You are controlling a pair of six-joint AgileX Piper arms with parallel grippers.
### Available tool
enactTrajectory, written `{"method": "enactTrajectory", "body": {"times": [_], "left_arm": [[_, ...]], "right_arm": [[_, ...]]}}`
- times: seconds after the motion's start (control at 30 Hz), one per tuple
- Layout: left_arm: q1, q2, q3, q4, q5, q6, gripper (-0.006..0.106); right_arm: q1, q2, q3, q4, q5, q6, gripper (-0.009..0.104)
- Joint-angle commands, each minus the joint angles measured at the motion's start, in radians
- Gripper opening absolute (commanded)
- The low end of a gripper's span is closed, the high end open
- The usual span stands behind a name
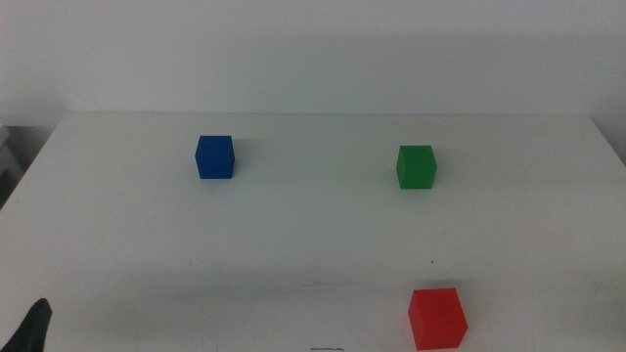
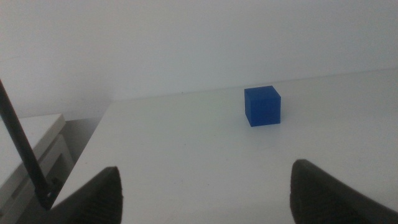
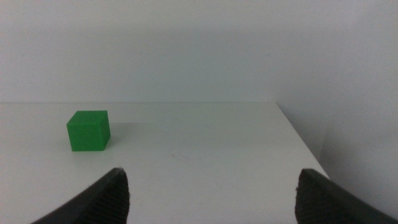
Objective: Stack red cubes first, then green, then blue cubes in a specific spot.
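Standing apart on the white counter (image 1: pixel 293 235) are three cubes of equal size, none touching another. The blue cube (image 1: pixel 215 157) sits toward the far left, the green cube (image 1: pixel 416 166) toward the far right at about the same depth, and the red cube (image 1: pixel 437 318) lies near the front edge, roughly in line with the green one. No cube is stacked.

Left end effector (image 2: pixel 205 193): jaws spread wide, holding nothing, raised well over the counter with the blue cube ahead of it and well apart; only a dark tip shows at the middle view's bottom left corner.

Right end effector (image 3: pixel 211 196): jaws likewise wide open and empty, well short of the green cube.
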State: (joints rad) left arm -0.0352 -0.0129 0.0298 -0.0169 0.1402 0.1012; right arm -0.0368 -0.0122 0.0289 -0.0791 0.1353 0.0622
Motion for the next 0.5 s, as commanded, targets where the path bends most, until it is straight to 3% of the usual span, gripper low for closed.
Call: {"method": "enactTrajectory", "body": {"times": [0.0,0.07,0.17,0.37,0.47], "left_arm": [[-0.003,-0.021,-0.003,-0.005,-0.077,-0.005,0.091],[-0.003,-0.021,-0.003,-0.005,-0.077,-0.005,0.091],[-0.003,-0.021,-0.003,-0.005,-0.077,-0.005,0.091],[-0.003,-0.021,-0.003,-0.005,-0.077,-0.005,0.091],[-0.003,-0.021,-0.003,-0.005,-0.077,-0.005,0.091]], "right_arm": [[0.002,-0.02,-0.017,-0.026,-0.105,-0.022,0.094],[0.002,-0.02,-0.018,-0.059,-0.135,-0.041,0.094],[0.002,-0.017,-0.029,-0.058,-0.135,-0.026,0.094],[0.003,0.141,-0.198,0.012,0.031,0.029,0.094],[0.003,0.305,-0.373,0.066,0.231,-0.003,0.094]]}}
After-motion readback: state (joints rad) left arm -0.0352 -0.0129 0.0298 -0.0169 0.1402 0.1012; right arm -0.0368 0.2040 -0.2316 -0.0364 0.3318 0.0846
